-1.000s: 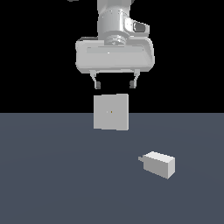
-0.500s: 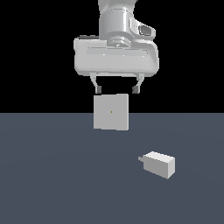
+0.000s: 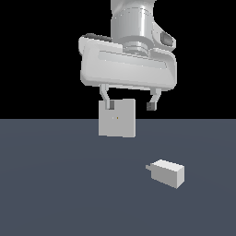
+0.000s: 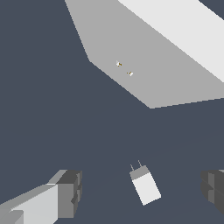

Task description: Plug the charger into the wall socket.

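We note the table (image 3: 55, 184) first: a flat dark slate-blue surface filling the lower half of the exterior view, black void behind it. Next in size, the Panda arm's pale wrist and hand body hang high in the scene, and beneath them the claw (image 3: 130, 105) hovers in the air with its two dark-tipped fingers (image 3: 150, 105) spread wide apart, released, nothing between them. In the wrist view we see the same claw (image 4: 144, 194) with its grey pads at either side of the picture and the charger on the table between. The wall socket (image 3: 117, 118), a light-grey square plate, stands upright on the table, farther back than the charger; in the exterior view one finger overlaps its upper corner on that view's left, though we cannot tell whether they touch or merely line up. A tiny yellowish mark sits at the plate's centre; in the wrist view the wall socket (image 4: 144, 65) shows two small yellowish dots close together on its face. Smallest, the charger (image 3: 168, 173), an off-white block, lies on the table toward the exterior view's right, nearer the camera than the socket and well apart from it, its short grey prong stub pointing toward the exterior view's left. In the wrist view the charger (image 4: 145, 187) lies between the two pads, below them on the table, untouched, with thin prongs showing at its grey end.
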`<state>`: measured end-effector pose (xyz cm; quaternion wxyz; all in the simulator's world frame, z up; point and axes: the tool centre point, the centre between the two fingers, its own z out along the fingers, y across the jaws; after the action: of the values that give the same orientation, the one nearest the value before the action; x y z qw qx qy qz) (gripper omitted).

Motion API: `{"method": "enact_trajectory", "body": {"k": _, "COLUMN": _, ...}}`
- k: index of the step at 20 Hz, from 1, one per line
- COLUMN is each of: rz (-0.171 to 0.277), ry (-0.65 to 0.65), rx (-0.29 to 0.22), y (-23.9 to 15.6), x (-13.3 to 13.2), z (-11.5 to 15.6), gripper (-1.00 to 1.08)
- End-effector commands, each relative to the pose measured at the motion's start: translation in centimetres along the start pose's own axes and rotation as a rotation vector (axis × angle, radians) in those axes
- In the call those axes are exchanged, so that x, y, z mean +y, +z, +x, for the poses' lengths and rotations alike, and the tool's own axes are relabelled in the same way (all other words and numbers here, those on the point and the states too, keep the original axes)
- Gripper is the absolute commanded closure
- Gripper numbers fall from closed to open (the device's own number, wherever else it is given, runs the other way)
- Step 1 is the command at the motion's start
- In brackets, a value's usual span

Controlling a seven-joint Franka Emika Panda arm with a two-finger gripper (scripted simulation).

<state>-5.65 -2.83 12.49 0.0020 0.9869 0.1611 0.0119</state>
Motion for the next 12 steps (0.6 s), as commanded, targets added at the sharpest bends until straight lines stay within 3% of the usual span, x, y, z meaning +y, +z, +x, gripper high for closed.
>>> {"method": "enact_trajectory", "body": {"k": 1, "rz": 0.002, "ry": -0.054, "rx": 0.003, "y": 0.7, "x": 0.2, "z": -0.9, "gripper": -0.92}}
{"method": "enact_trajectory", "body": {"k": 12, "rz": 0.013, "ry": -0.271, "rx": 0.015, "y": 3.8, "x": 1.6, "z": -4.5, "gripper": -0.92}}
